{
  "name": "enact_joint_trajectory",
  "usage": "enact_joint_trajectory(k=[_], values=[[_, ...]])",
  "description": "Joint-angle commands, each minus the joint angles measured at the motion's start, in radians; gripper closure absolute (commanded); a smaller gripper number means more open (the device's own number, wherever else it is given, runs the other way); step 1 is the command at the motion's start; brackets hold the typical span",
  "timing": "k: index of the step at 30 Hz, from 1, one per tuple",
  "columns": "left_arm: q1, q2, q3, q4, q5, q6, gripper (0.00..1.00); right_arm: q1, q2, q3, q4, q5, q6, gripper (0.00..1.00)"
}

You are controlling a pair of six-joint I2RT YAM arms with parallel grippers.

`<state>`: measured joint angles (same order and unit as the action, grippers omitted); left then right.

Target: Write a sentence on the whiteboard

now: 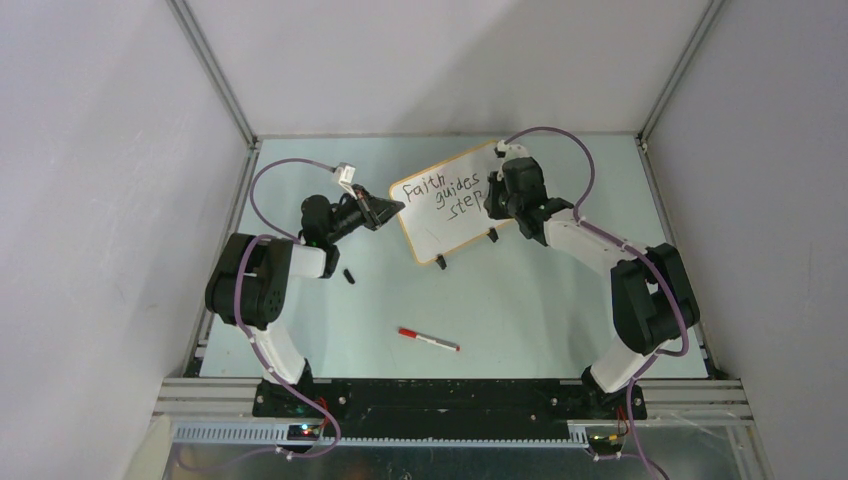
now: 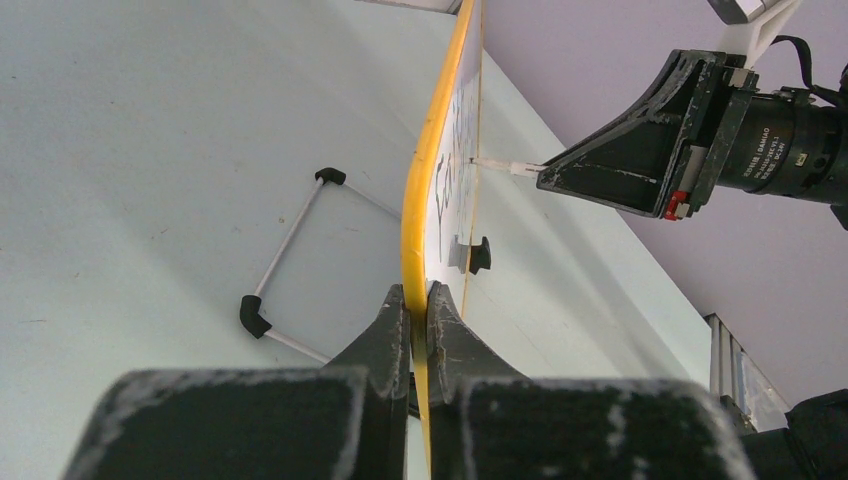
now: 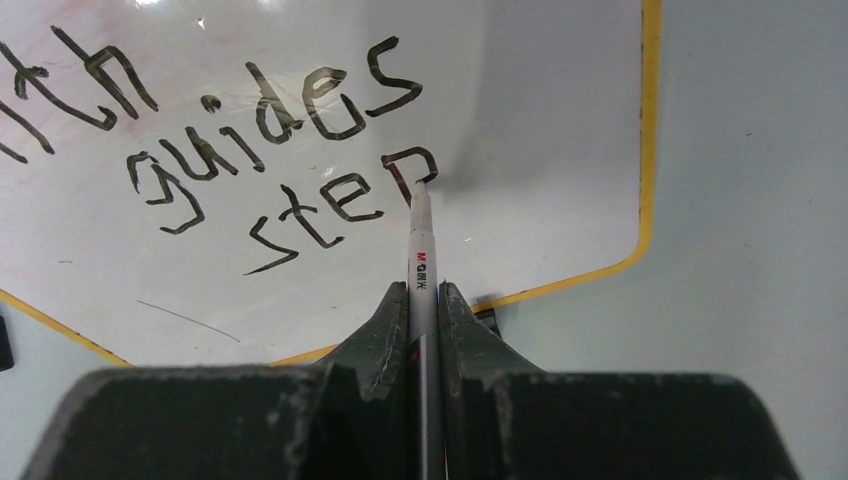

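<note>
Right claw (image 3: 423, 295): its two fingers are pressed on a black pen (image 3: 421, 250), one on each side of the barrel. It stands in front of the right half of the whiteboard (image 3: 540, 120).
Black pen: it points out of the right claw toward the whiteboard, and its tip touches the white surface at the lower part of the letter "p".
Left claw (image 2: 420, 300): it is pinching the left edge of the whiteboard, one finger on the front face and one on the back, with the yellow frame between them.
Whiteboard: it is on the far half of the desk (image 1: 520, 300), between the two claws and turned at an angle, with the written face toward the arms. Two small black feet (image 1: 441, 263) sit on its lower edge.
Sentence (image 3: 270, 150): black letters in three stepped lines on the whiteboard, reading "faith", "guides", "step". The last line ends where the pen tip is.
Wire frame (image 2: 290, 255): thin white rods with black corners, lying on the desk just behind the whiteboard.
Red pen (image 1: 428, 339): it lies on the desk well in front of the whiteboard.
Black piece (image 1: 349, 276): small, on the desk near the left front of the whiteboard; I cannot tell what it is.
</note>
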<state>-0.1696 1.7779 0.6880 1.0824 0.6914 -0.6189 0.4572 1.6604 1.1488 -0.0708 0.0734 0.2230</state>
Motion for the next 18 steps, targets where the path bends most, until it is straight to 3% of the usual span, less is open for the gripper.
enact_joint_trajectory(k=[1, 18], values=[[0.005, -0.026, -0.014, -0.029, -0.039, 0.11, 1.0, 0.011, 0.004, 0.031, 0.015, -0.033, -0.022, 1.0], [0.005, -0.026, -0.012, -0.031, -0.04, 0.11, 1.0, 0.018, -0.01, 0.03, 0.015, -0.032, -0.028, 1.0]])
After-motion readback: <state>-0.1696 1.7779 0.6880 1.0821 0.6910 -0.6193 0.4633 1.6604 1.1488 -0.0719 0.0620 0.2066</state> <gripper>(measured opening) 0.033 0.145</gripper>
